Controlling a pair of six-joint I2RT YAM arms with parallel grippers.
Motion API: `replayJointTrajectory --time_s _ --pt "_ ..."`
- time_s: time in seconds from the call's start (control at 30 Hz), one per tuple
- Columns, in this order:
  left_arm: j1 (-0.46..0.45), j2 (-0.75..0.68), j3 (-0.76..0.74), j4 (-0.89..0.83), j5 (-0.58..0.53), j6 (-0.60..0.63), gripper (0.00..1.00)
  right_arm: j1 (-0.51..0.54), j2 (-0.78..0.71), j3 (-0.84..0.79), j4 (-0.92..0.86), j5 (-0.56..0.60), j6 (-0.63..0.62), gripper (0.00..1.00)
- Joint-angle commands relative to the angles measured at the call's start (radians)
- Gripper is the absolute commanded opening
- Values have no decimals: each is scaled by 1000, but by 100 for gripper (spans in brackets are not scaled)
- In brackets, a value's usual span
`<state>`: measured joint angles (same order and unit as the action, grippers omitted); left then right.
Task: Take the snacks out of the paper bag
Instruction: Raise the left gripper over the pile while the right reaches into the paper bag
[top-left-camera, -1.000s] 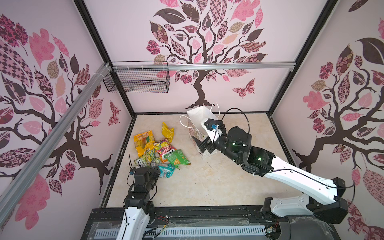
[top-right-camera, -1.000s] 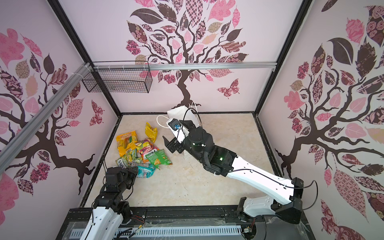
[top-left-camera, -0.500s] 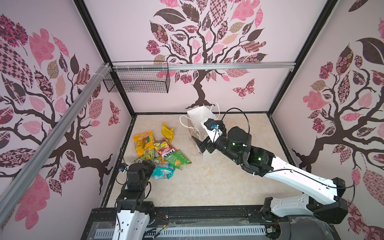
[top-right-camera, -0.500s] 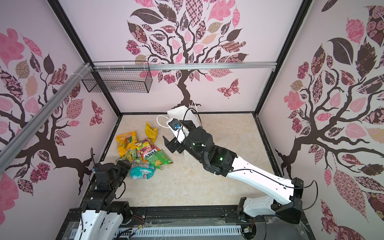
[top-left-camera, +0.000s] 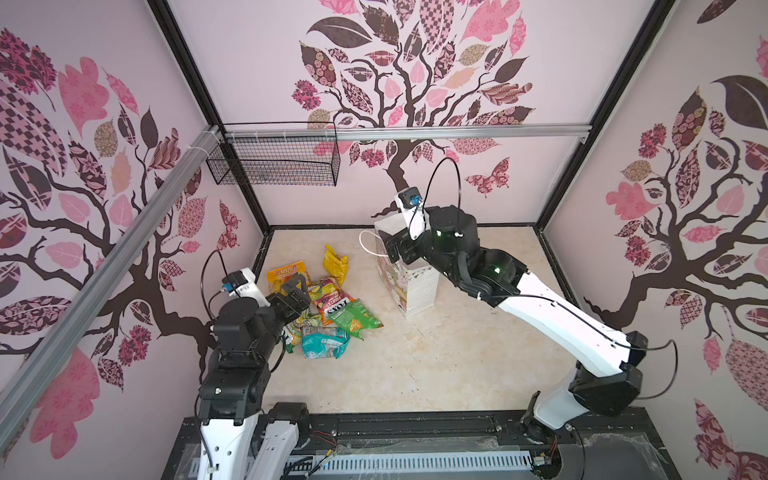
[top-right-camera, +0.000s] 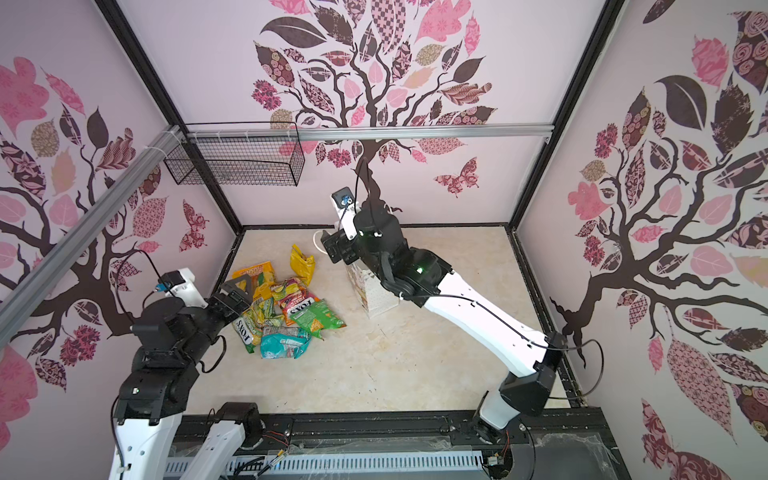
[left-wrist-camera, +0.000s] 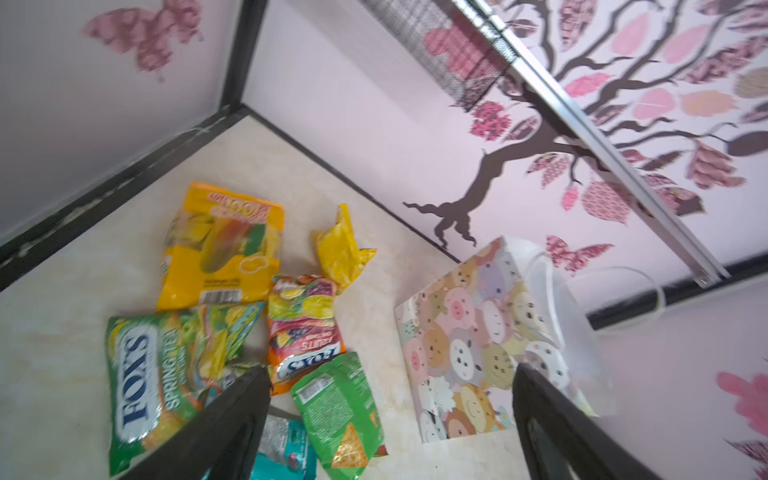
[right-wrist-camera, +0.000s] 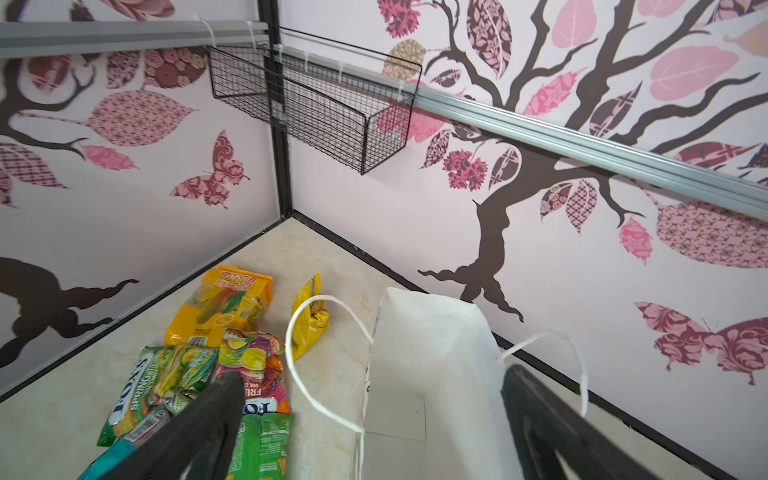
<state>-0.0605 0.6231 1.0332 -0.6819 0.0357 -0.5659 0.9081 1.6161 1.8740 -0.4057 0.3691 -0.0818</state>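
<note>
The paper bag (top-left-camera: 411, 286) (top-right-camera: 376, 297) stands upright at the middle back of the floor. Its pastel animal print faces the left wrist view (left-wrist-camera: 469, 340). My right gripper (top-left-camera: 399, 249) (right-wrist-camera: 374, 376) hangs open over the bag's mouth, and the right wrist view shows only a bare white inside (right-wrist-camera: 432, 374). The snacks lie in a pile left of the bag: an orange packet (top-left-camera: 286, 276), a yellow one (top-left-camera: 336, 259), a red-white one (top-left-camera: 332, 297), a green one (top-left-camera: 353, 318) and a teal one (top-left-camera: 326, 340) (top-right-camera: 284, 343). My left gripper (top-left-camera: 296, 296) (left-wrist-camera: 390, 374) is open and empty above the pile's left side.
A black wire basket (top-left-camera: 274, 160) hangs on the back wall at the upper left. An aluminium rail (top-left-camera: 457, 132) runs along the back and left walls. Black frame edges border the beige floor (top-left-camera: 436, 365).
My left gripper has opened wide and let go of the teal packet, then swung up over the pile. My right gripper has moved from beside the bag to above its mouth.
</note>
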Motion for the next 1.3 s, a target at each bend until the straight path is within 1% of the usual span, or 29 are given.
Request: replayJointTrajectory --time_s 0.0,0.1,0.17,0.2,0.27,0.33,0.4,0.47,0.57,0.67,0.87,1.0,1.17,1.27 --pt "-38 64 141 -36 143 206 94 -30 89 100 -142 -13 64 99" --pt "-88 110 235 -84 175 283 94 -64 170 174 -194 -20 92 100" --pt "-113 127 279 -105 212 316 94 -100 244 266 -271 -52 142 99" --pt "-119 131 291 -111 235 324 94 -115 280 294 -308 -70 162 100" --pt "-122 134 300 -114 292 340 95 -144 369 423 -415 -99 197 99" --pt "-140 131 296 -115 326 363 95 -160 444 511 -493 -112 210 100" --pt "-146 129 282 -113 381 391 95 -177 492 555 -540 -119 221 100" --pt "-149 125 261 -106 453 417 96 -195 516 552 -552 -136 238 100" --pt "-151 114 230 -101 490 428 95 -217 537 529 -555 -189 248 99" --pt "-152 102 205 -96 484 432 95 -221 562 504 -558 -216 252 100" --pt "-153 98 201 -106 481 439 96 -222 628 477 -568 -270 271 99" --pt "-153 95 202 -112 463 440 95 -224 666 468 -595 -272 272 99" --pt "-153 95 193 -110 436 432 95 -229 676 417 -621 -273 271 99" --pt "-154 95 185 -97 432 422 95 -237 691 402 -661 -322 262 100"
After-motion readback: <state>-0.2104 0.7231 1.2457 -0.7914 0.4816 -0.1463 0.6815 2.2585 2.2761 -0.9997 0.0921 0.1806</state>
